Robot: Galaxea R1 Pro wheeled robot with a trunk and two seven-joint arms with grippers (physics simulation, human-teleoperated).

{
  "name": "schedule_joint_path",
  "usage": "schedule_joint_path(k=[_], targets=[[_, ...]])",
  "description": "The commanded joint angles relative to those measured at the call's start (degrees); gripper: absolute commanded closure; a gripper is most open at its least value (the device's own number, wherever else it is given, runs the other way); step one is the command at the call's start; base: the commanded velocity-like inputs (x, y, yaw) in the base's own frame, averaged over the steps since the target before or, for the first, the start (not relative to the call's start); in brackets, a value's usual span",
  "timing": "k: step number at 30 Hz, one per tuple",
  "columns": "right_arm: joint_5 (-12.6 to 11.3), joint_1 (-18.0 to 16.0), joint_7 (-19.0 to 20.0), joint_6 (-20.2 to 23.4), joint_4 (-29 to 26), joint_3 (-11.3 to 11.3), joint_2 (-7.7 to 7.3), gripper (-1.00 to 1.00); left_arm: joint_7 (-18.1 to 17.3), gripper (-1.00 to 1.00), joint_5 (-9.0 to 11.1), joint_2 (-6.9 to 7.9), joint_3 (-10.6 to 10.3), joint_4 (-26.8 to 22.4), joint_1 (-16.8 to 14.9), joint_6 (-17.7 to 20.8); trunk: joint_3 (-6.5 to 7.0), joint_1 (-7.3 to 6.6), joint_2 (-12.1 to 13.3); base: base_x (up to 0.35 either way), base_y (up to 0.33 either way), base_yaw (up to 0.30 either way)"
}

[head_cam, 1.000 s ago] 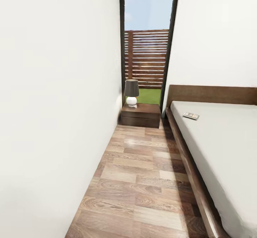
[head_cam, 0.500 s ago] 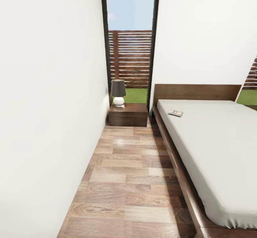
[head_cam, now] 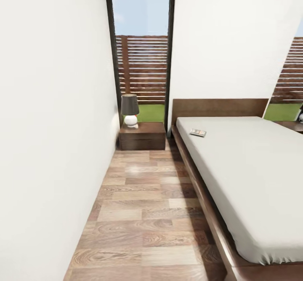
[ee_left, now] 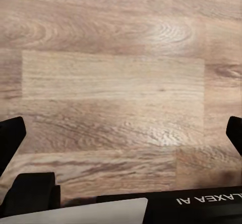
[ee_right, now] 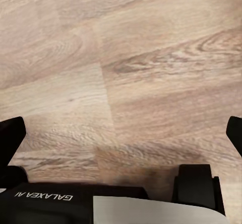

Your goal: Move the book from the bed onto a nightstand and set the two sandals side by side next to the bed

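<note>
Head view: book [head_cam: 198, 132] on bed [head_cam: 252, 175] near headboard, at 1 o'clock; nightstand [head_cam: 142, 136] with lamp [head_cam: 130, 110] at 12 o'clock, just beside bed's head end. Judgement: roll up aisle floor [head_cam: 147, 213], stop beside book, keep base off frame.
Left wrist view: left gripper [ee_left: 121, 133] over planks, jaws apart, empty.
Right wrist view: right gripper [ee_right: 121, 133] same, jaws apart, empty; likely best arm for book.
</note>
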Motion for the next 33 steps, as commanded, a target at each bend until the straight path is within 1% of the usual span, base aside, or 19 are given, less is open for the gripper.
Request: schedule_joint_path(k=[1, 10, 17, 33], targets=[[-0.15, -0.07, 0.19, 0.27, 0.12, -0.4, -0.04, -1.0, -0.19, -1.0, 0.6, 0.0, -0.46, 0.09, -0.05, -0.2, -0.05, 0.02, -0.02, 0.238, 0.18, -0.014], [-0.15, -0.07, 0.19, 0.24, 0.12, -0.4, -0.04, -1.0, -0.19, -1.0, 0.6, 0.0, -0.46, 0.09, -0.05, -0.2, -0.05, 0.02, -0.02, 0.261, 0.192, -0.003], [-0.15, -0.07, 0.19, 0.26, 0.12, -0.4, -0.04, -1.0, -0.19, -1.0, 0.6, 0.0, -0.53, 0.09, -0.05, -0.2, -0.05, 0.02, -0.02, 0.301, 0.133, 0.0], [-0.15, -0.1, 0.19, 0.27, 0.12, -0.4, -0.04, -1.0, -0.21, -1.0, 0.6, 0.0, -0.46, 0.09, -0.05, -0.25, -0.05, 0.02, -0.02, 0.329, 0.014, 0.0]])
